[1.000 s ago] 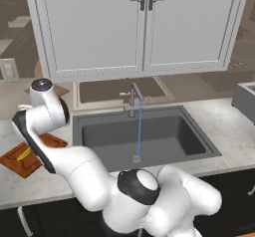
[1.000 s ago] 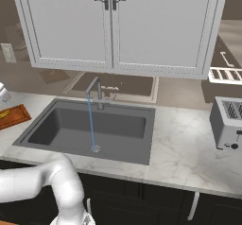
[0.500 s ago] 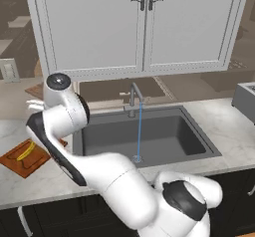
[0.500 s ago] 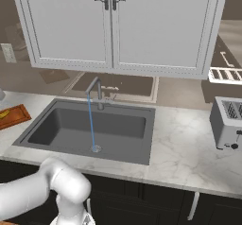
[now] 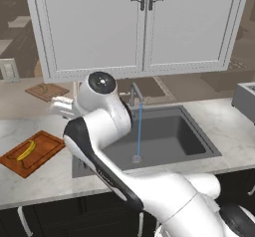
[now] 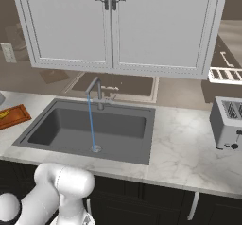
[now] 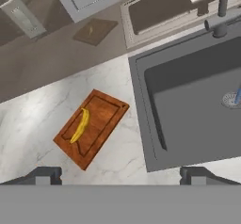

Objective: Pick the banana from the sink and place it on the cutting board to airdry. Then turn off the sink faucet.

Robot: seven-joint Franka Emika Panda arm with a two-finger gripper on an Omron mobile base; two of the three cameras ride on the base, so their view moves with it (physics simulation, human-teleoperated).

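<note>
The yellow banana (image 7: 81,124) lies lengthwise on the reddish-brown cutting board (image 7: 96,133), left of the sink (image 7: 188,124). Both also appear on the counter in the left base view, banana (image 5: 26,150) on cutting board (image 5: 42,149). My gripper (image 7: 121,176) is open and empty, high above the counter strip between board and sink. In the left base view the gripper (image 5: 61,108) hangs up and to the right of the board. The sink faucet (image 5: 135,94) stands behind the dark sink (image 5: 169,136), and a thin blue stream (image 5: 139,131) runs down to the drain.
A smaller pale reflection of the cutting board (image 5: 47,90) shows in the backsplash at the back left near a wall outlet (image 5: 10,69). A toaster (image 6: 228,123) stands on the counter right of the sink. White cabinets (image 5: 144,22) hang above. My arm's large white links (image 5: 104,126) cross in front of the sink's left side.
My arm has swung up and to the right, away from the board toward the sink. The banana stays on the board, the jaws stay open, and water keeps running.
</note>
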